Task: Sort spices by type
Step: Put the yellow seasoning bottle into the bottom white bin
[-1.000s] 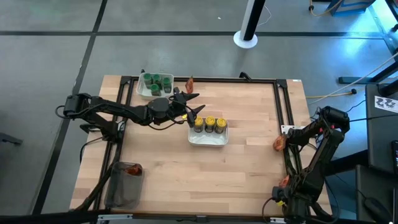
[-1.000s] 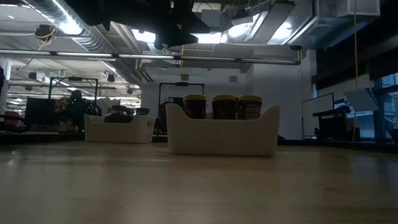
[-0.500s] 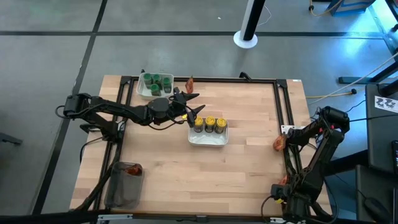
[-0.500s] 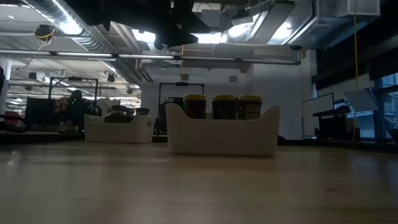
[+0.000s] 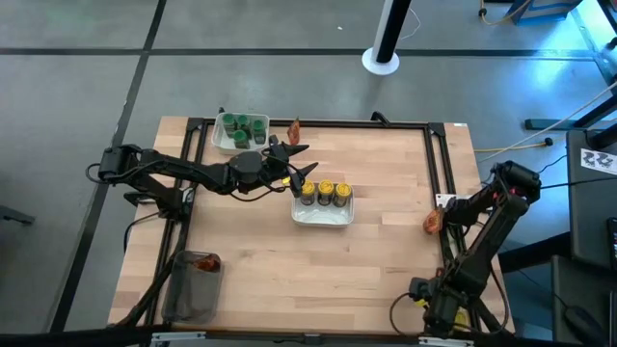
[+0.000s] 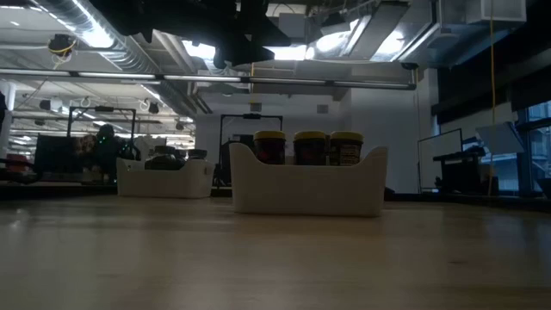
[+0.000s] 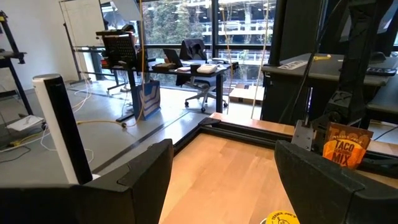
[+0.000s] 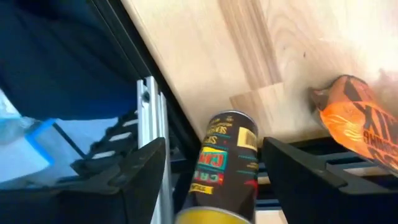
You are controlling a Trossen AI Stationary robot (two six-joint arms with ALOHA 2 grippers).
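Three yellow-lidded jars [image 5: 325, 192] stand in a white tray [image 5: 321, 216] at mid-table. Green-lidded jars [image 5: 241, 127] fill another white tray [image 5: 220, 141] near the far edge. My left gripper [image 5: 301, 160] hangs open above the table between the two trays, touching nothing. One red-orange packet [image 5: 294, 127] stands at the far edge, and another [image 5: 431, 222] lies at the right edge. My right gripper [image 8: 214, 168] is open at that right edge. Its fingers stand on either side of a yellow-lidded jar [image 8: 225, 163], lid toward the camera, next to the packet [image 8: 354, 121].
A clear grey tub [image 5: 196, 280] with red-orange packets inside sits at the near left corner. A dark metal frame [image 5: 439, 154] runs around the table. In the low view the yellow-jar tray [image 6: 307, 182] stands nearer than the green-jar tray [image 6: 164, 179].
My right gripper has moved slightly inward and away from the table's near edge, at the right edge beside the packet. My left arm and the trays have kept still.
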